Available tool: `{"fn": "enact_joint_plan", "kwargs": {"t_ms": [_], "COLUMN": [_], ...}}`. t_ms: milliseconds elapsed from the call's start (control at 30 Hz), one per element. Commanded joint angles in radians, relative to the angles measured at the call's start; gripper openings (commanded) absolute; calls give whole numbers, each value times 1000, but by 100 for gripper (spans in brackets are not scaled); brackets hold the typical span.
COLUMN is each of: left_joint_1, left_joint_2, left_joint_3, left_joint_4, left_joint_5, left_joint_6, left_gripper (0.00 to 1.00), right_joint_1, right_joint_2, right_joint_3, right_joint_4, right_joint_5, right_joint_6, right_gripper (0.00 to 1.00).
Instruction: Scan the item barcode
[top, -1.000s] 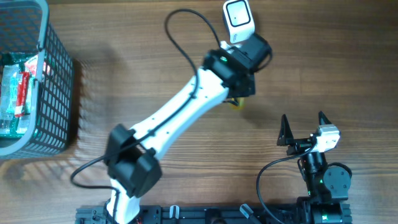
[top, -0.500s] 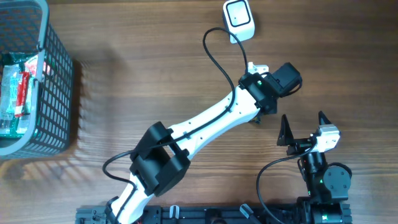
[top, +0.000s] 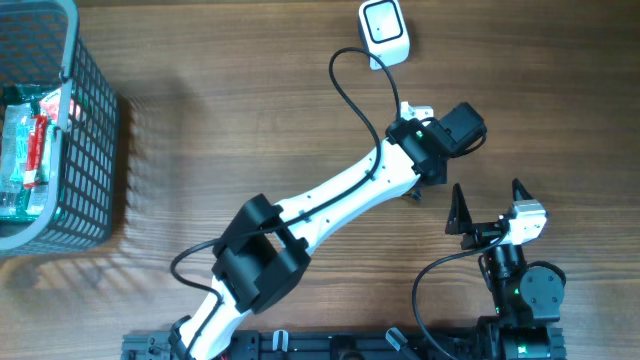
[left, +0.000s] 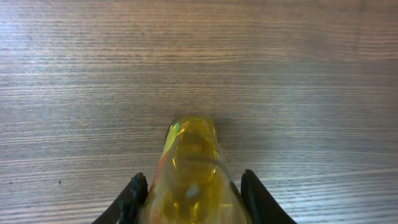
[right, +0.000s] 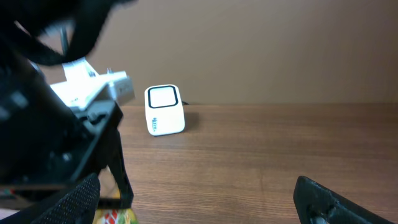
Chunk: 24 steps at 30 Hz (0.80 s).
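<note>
1. The left fingers stand narrow, clamped on either side of a yellow see-through item over the wooden desk.
2. The right fingers are spread wide, holding nothing, near the left wrist.
3. The white scanner stands apart at the desk's far edge.
4. A grey basket sits far left.

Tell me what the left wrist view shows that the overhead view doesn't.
Left wrist only: the yellow see-through item, clamped in the left gripper. Overhead only: the white scanner, the grey basket at the left edge, and the open right gripper. Both: the wooden table and the left gripper, which hides the item from above.
</note>
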Motion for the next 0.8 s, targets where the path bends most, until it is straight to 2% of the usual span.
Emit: {"fn": "enact_joint_plan", "kwargs": {"t_ms": [0,33,67,133,233,367,533,567,633,700,733,767], "left_joint_1": [-6,-6,-6,-7,-5,29,139,177,275,386,467,529], "left_joint_2": [29,29,29,29,23,-44,-211,-248,-333,-400,-433,-453], "left_joint_3": [11,11,11,11,12,43,192,216,231,231,231,231], "left_joint_4": [7,11,11,11,13,30,68,68,66,56,45,39], "left_joint_5": [5,5,5,5,8,8,8,3,0,0,-15,-45], "left_joint_6": [-17,-17,-17,-16,-11,72,261,294,442,621,672,673], "left_gripper": [13,14,22,57,88,90,90,90,100,100,100,100], "right_joint_1": [-2,-2,-2,-2,-2,-2,-2,-2,-2,-2,-2,-2], "right_joint_2": [1,1,1,1,1,1,1,1,1,3,3,3], "right_joint_3": [-1,-1,-1,-1,-1,-1,-1,-1,-1,-1,-1,-1], "right_joint_4": [3,3,3,3,3,3,3,3,3,3,3,3], "right_joint_5": [-10,-9,-9,-9,-9,-10,-9,-10,-10,-9,-9,-9], "right_joint_6": [-13,-14,-13,-14,-14,-14,-14,-14,-14,-14,-13,-13], "right_gripper": [100,100,100,100,100,100,99,100,100,100,100,100]}}
